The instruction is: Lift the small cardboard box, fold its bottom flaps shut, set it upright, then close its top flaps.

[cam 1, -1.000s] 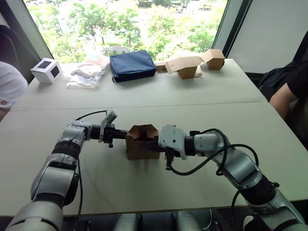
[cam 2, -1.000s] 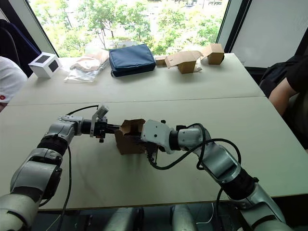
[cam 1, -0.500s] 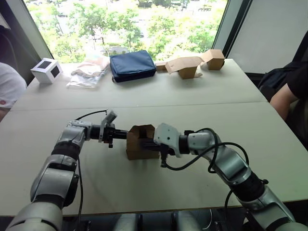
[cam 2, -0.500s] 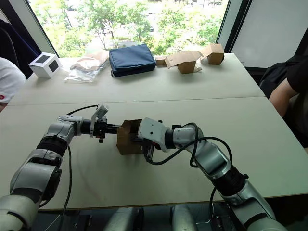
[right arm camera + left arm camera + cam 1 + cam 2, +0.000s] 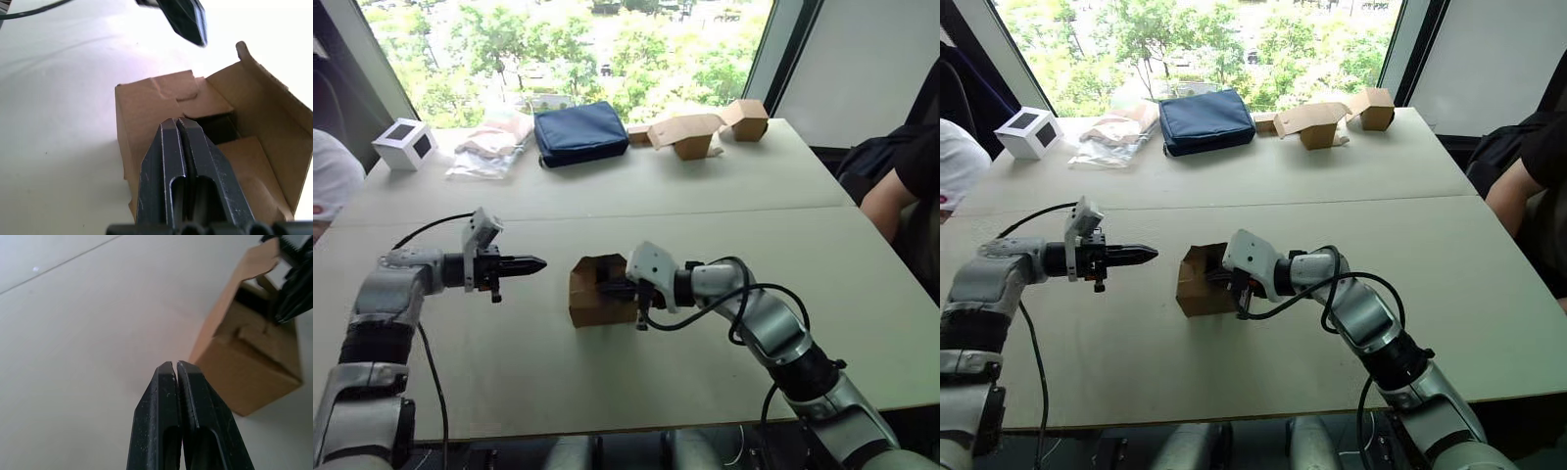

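Observation:
The small cardboard box (image 5: 591, 305) stands on the table (image 5: 636, 392) in the middle, its top facing up. Two short top flaps (image 5: 176, 93) lie folded inward, and the long lid flap (image 5: 266, 122) still stands up. The bottom flaps are hidden under the box. My right gripper (image 5: 610, 290) is shut with nothing in it, its tips (image 5: 177, 122) resting over the folded-in flaps at the box's opening. My left gripper (image 5: 538, 262) is shut and empty, hovering a short way left of the box and pointing at it; the left wrist view shows the box (image 5: 254, 367) beyond its tips.
Along the far edge sit a white cube (image 5: 403, 143), a plastic bag (image 5: 494, 142), a dark blue pouch (image 5: 581, 132) and other cardboard boxes (image 5: 700, 132). A person (image 5: 901, 186) sits at the right edge, another person (image 5: 333, 176) at the left.
My left gripper has drawn back leftward, away from the box it was touching. The right gripper has stayed at the box's top, and the box has not moved.

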